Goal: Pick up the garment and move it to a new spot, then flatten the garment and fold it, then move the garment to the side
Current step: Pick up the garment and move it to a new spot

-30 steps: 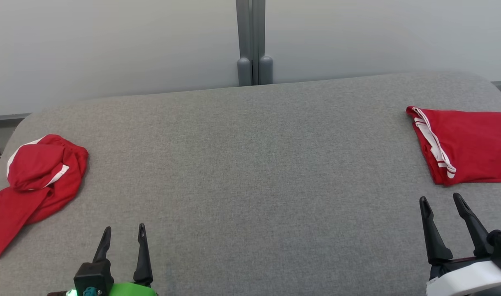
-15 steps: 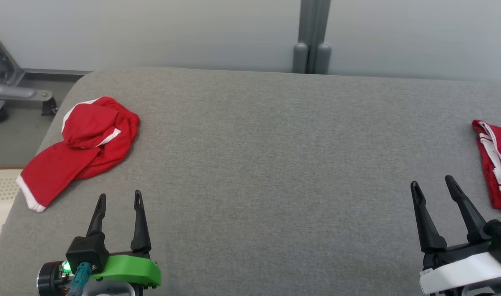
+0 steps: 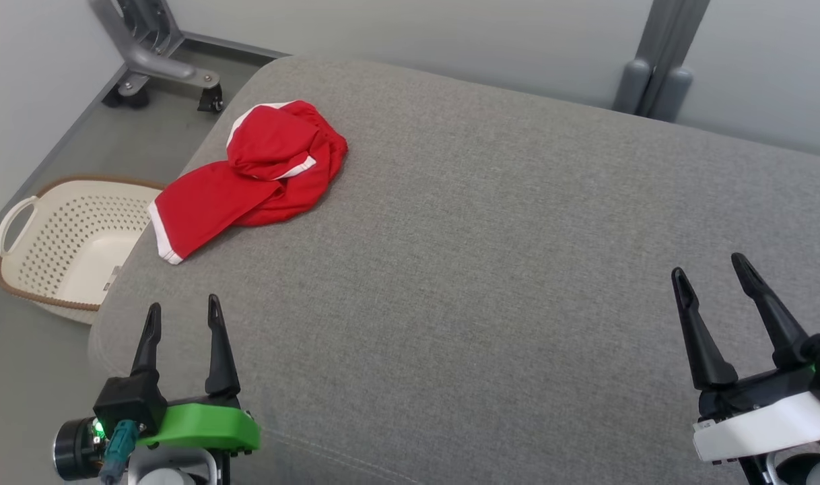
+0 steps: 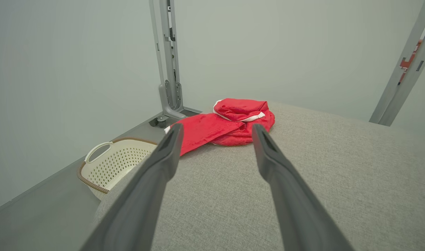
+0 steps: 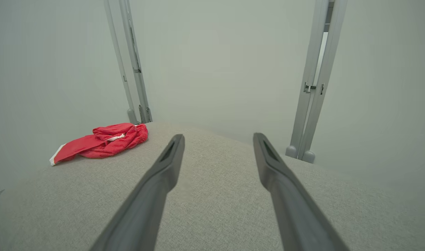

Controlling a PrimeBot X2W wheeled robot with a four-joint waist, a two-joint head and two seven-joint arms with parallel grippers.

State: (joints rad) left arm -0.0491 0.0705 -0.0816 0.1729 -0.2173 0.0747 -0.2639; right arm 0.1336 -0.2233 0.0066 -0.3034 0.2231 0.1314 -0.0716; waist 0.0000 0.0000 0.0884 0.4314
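— Red jersey cloth with white trim: the crumpled garment (image 3: 262, 162) lies bunched near the far left corner of the grey fabric-covered surface (image 3: 491, 229). One white-edged end trails toward the edge, beside the cream perforated plastic basket (image 3: 66, 222) on the floor.

— And the pincers?

— Both hover over the near side with fingers spread apart, holding nothing. The left pincer (image 3: 184, 303) is the nearer to the cloth; the right pincer (image 3: 708, 264) is well apart from it.

— How will it handle?

— Light and limp, I'd judge. It will sag and drag, and thin knit may slip from a shallow pinch. Better to take the raised hump or the white-trimmed hem, gathering a thick fold between the fingers, not a single layer.
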